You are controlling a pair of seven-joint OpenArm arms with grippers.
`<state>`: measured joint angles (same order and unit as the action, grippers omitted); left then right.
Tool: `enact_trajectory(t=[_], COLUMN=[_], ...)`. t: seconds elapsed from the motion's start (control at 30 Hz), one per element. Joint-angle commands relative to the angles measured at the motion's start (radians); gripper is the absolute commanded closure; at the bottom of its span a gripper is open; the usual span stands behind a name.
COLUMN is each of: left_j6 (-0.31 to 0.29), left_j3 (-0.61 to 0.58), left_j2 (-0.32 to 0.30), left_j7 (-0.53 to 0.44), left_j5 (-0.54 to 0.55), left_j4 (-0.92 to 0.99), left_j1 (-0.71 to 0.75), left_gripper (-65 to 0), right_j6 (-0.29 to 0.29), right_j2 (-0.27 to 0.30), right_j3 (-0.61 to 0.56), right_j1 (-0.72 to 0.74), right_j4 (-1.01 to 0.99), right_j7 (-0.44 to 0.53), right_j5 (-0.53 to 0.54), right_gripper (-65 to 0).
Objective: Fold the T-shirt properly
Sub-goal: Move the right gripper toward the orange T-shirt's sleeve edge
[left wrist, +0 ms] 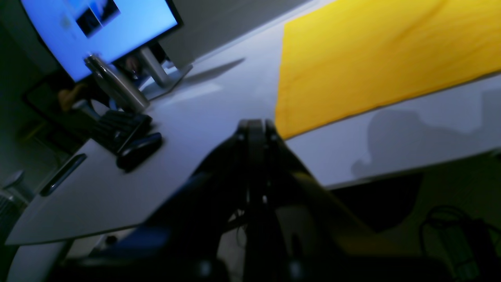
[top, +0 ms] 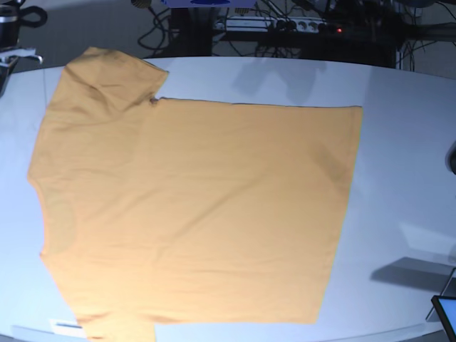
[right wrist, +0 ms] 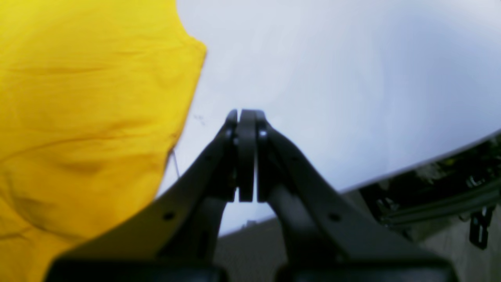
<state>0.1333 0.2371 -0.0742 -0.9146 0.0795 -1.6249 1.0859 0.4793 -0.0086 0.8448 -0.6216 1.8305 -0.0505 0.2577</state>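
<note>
Orange-yellow cotton T-shirt [top: 199, 214] lies flat on the pale worktop [top: 399, 142], looking light and limp, best pinched at hem corners; both hands [left wrist: 254, 124] [right wrist: 245, 114] are closed, empty.

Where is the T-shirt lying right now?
The T-shirt lies spread flat on the white table, filling the base view's left and centre, collar end at the left, hem toward the right.

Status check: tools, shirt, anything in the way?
Left tool and right tool shut, empty, off the cloth. T-shirt spread flat on the table, unfolded. Monitor, keyboard and mouse sit clear of the shirt.
</note>
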Motion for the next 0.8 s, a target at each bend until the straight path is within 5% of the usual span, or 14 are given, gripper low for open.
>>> enact_trajectory(t=[0.0, 0.17, 0.3, 0.47, 0.67, 0.77], left_j6=[0.009, 0.004, -0.054, -0.117, -0.117, -0.117], left_j3=[0.018, 0.032, 0.025, 0.032, 0.034, 0.034], left_j2=[-0.003, -0.005, -0.052, -0.12, -0.166, -0.167], left_j7=[0.004, 0.105, 0.2, 0.351, 0.414, 0.42], left_j5=[0.006, 0.052, 0.205, 0.397, 0.414, 0.415], left_j4=[-0.027, -0.085, -0.13, -0.162, -0.162, -0.159], left_j1=[0.018, -0.002, -0.005, -0.023, -0.045, -0.048], left_gripper=[0.0, -4.2, -4.4, -4.4, -4.4, -4.4], right_j6=[0.016, 0.037, 0.04, 0.128, 0.178, 0.213], right_j2=[0.028, 0.097, 0.137, 0.151, 0.151, 0.151], right_j3=[0.012, 0.008, 0.009, 0.012, 0.012, 0.014], right_j1=[0.006, 0.064, 0.115, 0.179, 0.239, 0.259], right_j4=[0.022, 0.022, 0.015, 0.015, 0.013, 0.013], right_j7=[0.004, -0.136, -0.286, -0.447, -0.619, -0.665], right_j5=[0.012, 0.012, 0.013, 0.015, 0.013, 0.015], right_gripper=[0.0, -0.1, -0.3, -0.4, -14.9, -16.5])
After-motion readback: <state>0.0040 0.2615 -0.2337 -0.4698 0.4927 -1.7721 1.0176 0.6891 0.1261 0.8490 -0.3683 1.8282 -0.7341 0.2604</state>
